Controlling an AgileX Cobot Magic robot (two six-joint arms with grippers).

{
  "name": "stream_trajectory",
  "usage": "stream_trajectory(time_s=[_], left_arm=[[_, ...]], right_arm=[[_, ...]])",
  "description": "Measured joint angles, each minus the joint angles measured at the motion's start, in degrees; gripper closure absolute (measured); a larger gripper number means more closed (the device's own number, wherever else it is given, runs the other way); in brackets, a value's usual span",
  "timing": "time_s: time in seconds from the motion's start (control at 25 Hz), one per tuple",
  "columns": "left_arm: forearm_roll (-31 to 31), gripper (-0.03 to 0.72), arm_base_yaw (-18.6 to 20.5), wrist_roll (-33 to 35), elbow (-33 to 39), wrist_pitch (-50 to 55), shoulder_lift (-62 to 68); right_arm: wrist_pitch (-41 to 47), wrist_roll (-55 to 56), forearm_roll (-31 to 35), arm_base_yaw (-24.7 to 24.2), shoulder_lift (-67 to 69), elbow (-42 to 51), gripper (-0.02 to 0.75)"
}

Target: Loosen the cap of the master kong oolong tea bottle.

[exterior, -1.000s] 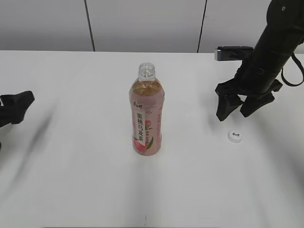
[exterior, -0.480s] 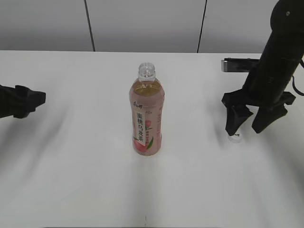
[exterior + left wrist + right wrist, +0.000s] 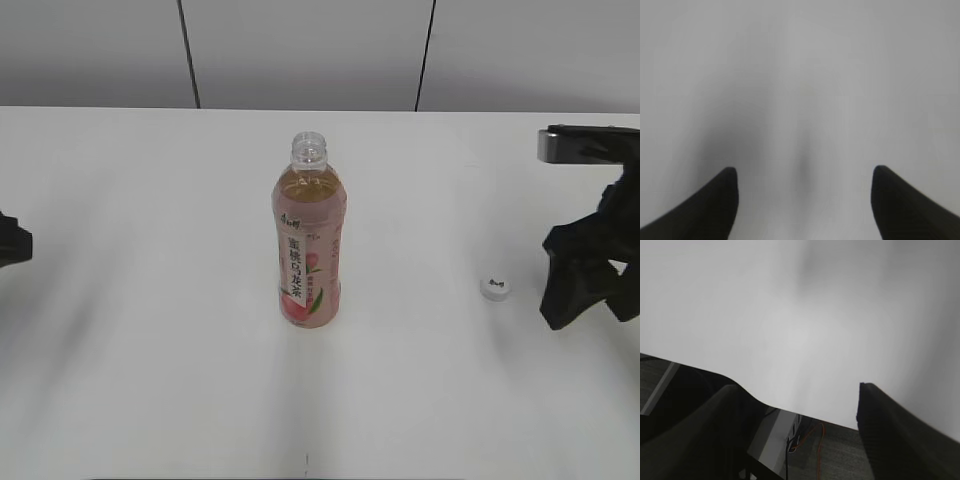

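The master kong oolong tea bottle (image 3: 308, 243) stands upright at the table's middle with its neck open and no cap on. The small white cap (image 3: 494, 289) lies flat on the table to the bottle's right. My right gripper (image 3: 592, 305) is open and empty just right of the cap, at the table's right edge; in the right wrist view its jaws (image 3: 797, 400) are spread over the table edge. My left gripper (image 3: 804, 175) is open and empty over bare table; only its tip (image 3: 12, 242) shows at the far left of the exterior view.
The white table (image 3: 150, 330) has a grey panelled wall (image 3: 300, 50) behind it. In the right wrist view the table's edge gives way to dark floor with an orange cable (image 3: 810, 437).
My right gripper has moved right, away from the cap, which stays on the table. My left gripper has pulled back to the left edge. The bottle has not moved.
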Motion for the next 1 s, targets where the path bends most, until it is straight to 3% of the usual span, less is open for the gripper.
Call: stream_trajectory(time_s=[0.12,0.2,0.4,0.6,0.84,1.0], left_arm=[[-19.4,0.191,-0.4,21.9,-0.9,8.6,-4.0],[-25.6,0.191,-0.4,28.6,-1.3,13.5,-7.6],[-26.1,0.191,0.0,32.2,-1.6,23.2,-23.5],[-23.9,0.191,1.1,32.3,-1.9,31.7,-35.5],[-23.0,0.191,1.1,31.7,-3.2,39.0,-41.5],[-20.1,0.191,1.1,31.6,-3.2,43.7,-43.4]], right_arm=[[0.7,0.0,-0.5,0.0,-6.0,2.9,0.184],[1.6,0.0,-0.7,0.0,-10.7,5.5,0.184],[1.4,1.5,-2.6,0.0,-24.7,13.6,0.184],[1.9,6.7,-9.3,0.0,-38.4,20.8,0.203],[2.9,12.6,-17.4,0.0,-57.6,25.4,0.269],[2.8,13.3,-18.6,0.0,-67.0,28.7,0.297]])
